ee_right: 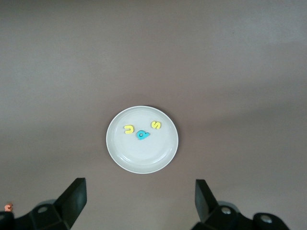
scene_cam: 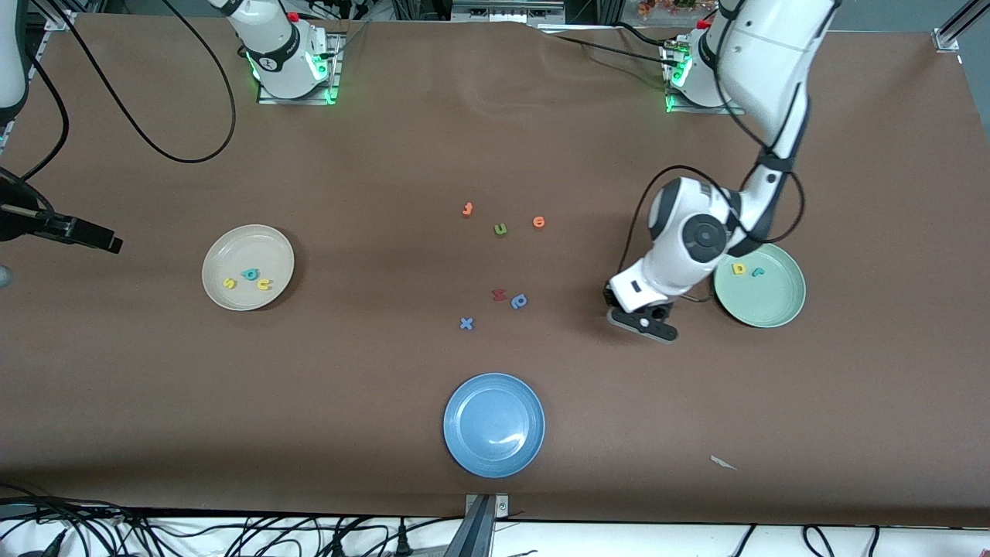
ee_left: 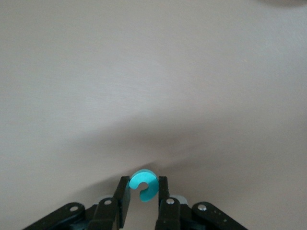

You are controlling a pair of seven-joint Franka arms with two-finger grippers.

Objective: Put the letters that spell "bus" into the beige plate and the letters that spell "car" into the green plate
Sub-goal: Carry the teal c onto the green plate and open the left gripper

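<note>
My left gripper (scene_cam: 646, 319) is shut on the teal c (ee_left: 145, 183) and hangs low over the bare table, just beside the green plate (scene_cam: 769, 309) on its side toward the table's middle. In the front view the hand hides the c. In the green plate lie the yellow a (scene_cam: 739, 268) and the teal r (scene_cam: 758, 271). The beige plate (scene_cam: 232, 241) holds the yellow s (scene_cam: 229, 283), teal b (scene_cam: 250, 274) and yellow u (scene_cam: 264, 284). My right gripper (ee_right: 140, 184) stands open and empty high up near the right arm's end, looking down on that plate.
A blue plate (scene_cam: 464, 433) sits near the front edge. Loose letters lie mid-table: two orange ones (scene_cam: 467, 209) (scene_cam: 539, 222), a green u (scene_cam: 500, 229), a red one (scene_cam: 499, 295), a blue p (scene_cam: 519, 302) and a blue x (scene_cam: 465, 323). A paper scrap (scene_cam: 723, 463) lies nearby.
</note>
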